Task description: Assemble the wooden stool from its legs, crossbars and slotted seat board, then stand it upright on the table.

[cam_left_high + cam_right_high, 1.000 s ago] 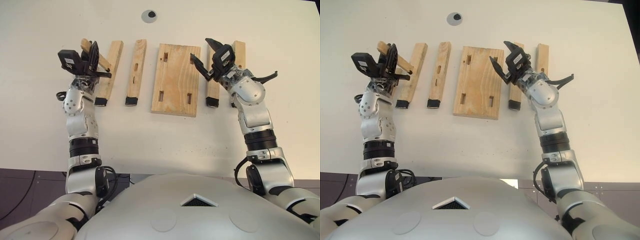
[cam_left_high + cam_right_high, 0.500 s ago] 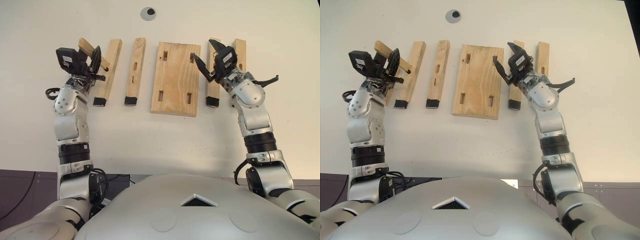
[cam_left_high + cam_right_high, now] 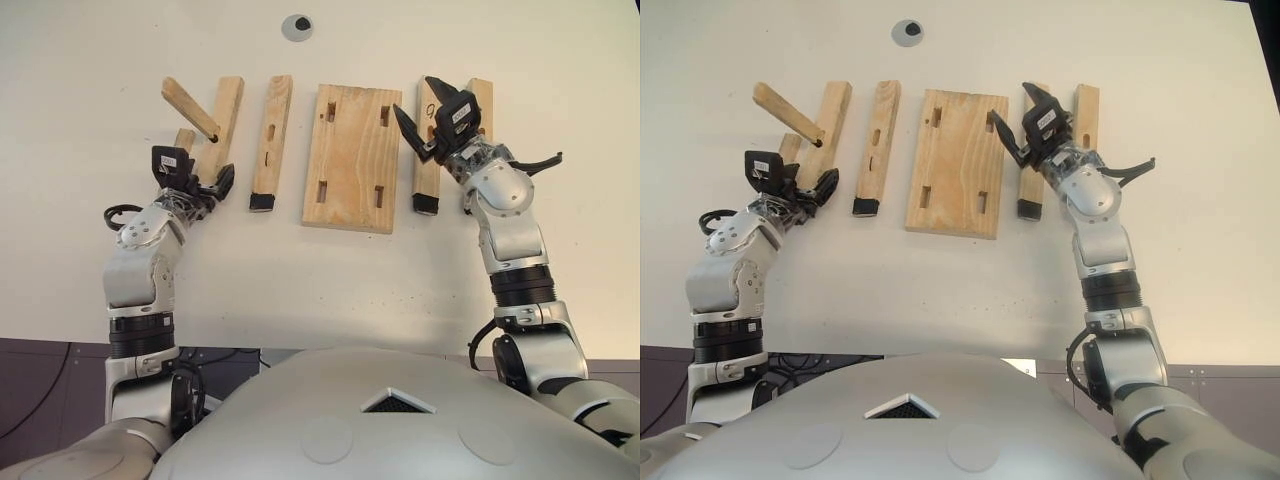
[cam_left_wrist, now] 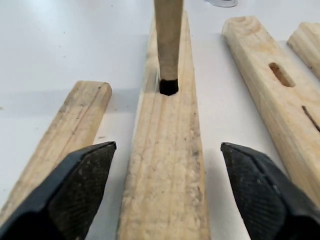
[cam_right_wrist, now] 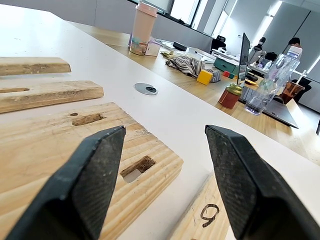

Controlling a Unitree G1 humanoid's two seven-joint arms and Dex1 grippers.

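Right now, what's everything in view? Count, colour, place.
slotted wooden seat board: 1, pale wood, flat mid-table
square wooden legs: 4, pale wood, two flat each side of board
wooden crossbars: 2, pale wood; one pegged in leftmost leg, one flat beside it
round grey grommet: 1, grey, far side of table
white table: 1, white, under all
lidded cup: 1, pinkish, neighbouring desk
left gripper: 1, black, open, straddling leftmost leg
right gripper: 1, black, open, above board's right edge

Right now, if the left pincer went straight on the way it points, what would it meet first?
Probably the crossbar plugged into the leg; the open left pincer straddles that leg, though height is unclear.
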